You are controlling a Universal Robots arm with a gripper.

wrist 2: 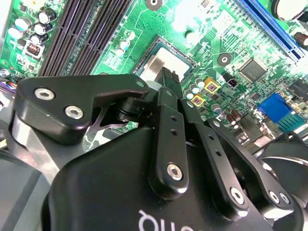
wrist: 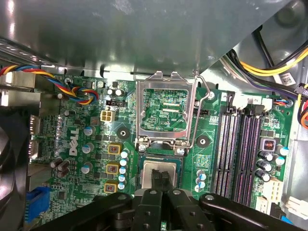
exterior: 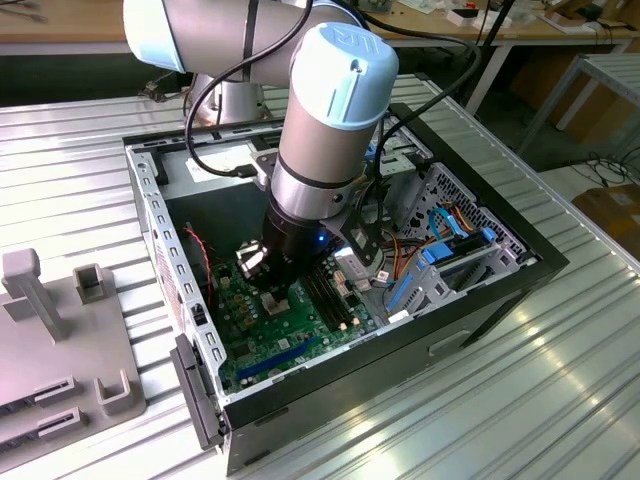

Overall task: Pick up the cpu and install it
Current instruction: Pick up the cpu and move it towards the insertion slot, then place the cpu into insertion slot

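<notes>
The cpu (wrist: 174,174), a flat silver square with a thin green rim, lies flat in the socket on the green motherboard (exterior: 290,340) inside the open computer case. It also appears in the second wrist view as the cpu (wrist 2: 153,65). My gripper (wrist: 161,178) hangs straight over its middle with both black fingers pressed together, and the gripper (wrist 2: 169,79) tips sit low over the metal top. Whether they touch it I cannot tell. The socket's metal load plate (wrist: 166,109) stands raised open beside the cpu, its wire lever (wrist: 202,103) swung up.
Black memory slots (wrist: 240,144) run alongside the socket. Coloured cable bundles (wrist: 82,91) and yellow wires (wrist: 284,67) lie near the case walls. The case's side wall (exterior: 160,230) and drive cage (exterior: 450,250) close in around the arm. A grey fixture tray (exterior: 60,330) sits outside at the exterior view's left.
</notes>
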